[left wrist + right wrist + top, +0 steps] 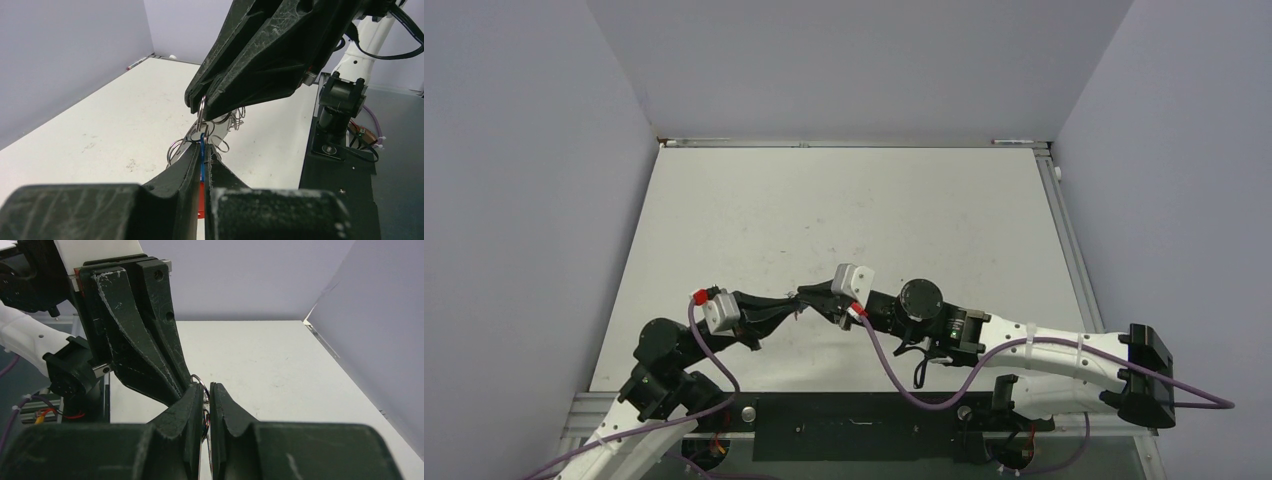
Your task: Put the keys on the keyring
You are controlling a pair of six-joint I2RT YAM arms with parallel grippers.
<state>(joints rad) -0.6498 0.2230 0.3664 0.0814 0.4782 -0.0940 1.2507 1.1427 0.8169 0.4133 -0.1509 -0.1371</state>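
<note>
Both grippers meet tip to tip above the near middle of the table. My left gripper (202,149) is shut on a thin blue key (202,159), held edge-on between the pads. A red key head (201,200) shows lower in the same gap. Just beyond the key hangs the silvery keyring (201,109), with small wire loops (231,117) dangling from it. My right gripper (206,390) is shut on the keyring (201,384), whose rim pokes out above the fingertips. From above, the left gripper (791,308) and right gripper (812,296) hide the keys.
The white table (844,210) stretches away behind the grippers, bounded by grey walls on three sides. A black base plate (854,430) and purple cables (924,395) lie along the near edge. In the left wrist view the right arm's base (345,100) stands on the right.
</note>
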